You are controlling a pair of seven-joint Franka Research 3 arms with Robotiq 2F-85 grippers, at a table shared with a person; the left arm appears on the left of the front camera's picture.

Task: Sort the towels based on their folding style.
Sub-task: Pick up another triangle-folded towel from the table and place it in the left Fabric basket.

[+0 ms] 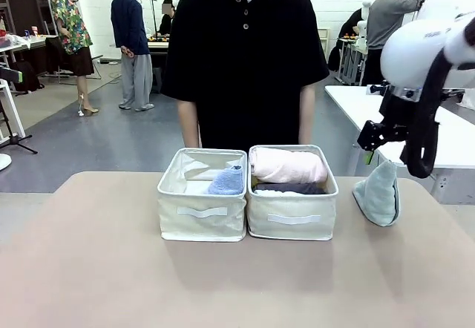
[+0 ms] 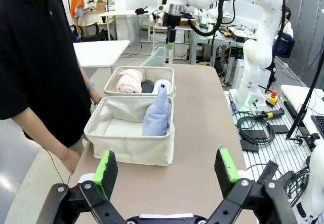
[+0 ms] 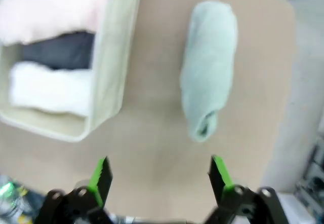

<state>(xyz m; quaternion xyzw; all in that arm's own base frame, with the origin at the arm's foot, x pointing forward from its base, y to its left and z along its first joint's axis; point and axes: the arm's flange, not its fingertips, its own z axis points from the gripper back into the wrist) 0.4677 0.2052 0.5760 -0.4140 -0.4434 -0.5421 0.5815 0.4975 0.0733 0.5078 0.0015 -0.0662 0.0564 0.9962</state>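
The grey-green cone-folded towel (image 1: 378,193) lies on the table to the right of the bins. My right gripper (image 1: 371,150) hangs above it, open and holding nothing. In the right wrist view the towel (image 3: 208,67) lies lengthwise ahead of the gripper (image 3: 160,176). The light blue cone towel (image 1: 226,181) leans in the left bin (image 1: 200,224). The right bin (image 1: 293,228) holds the pink roll (image 1: 288,166), the dark grey roll (image 1: 291,188) and the white roll (image 3: 48,89); the yellow one is hidden. My left gripper (image 2: 166,167) is open, well back from the bins.
A person in a black shirt (image 1: 245,53) stands at the far edge right behind the bins, one hand (image 2: 71,158) low beside the table. The tabletop (image 1: 111,269) is bare in front of the bins and to their left.
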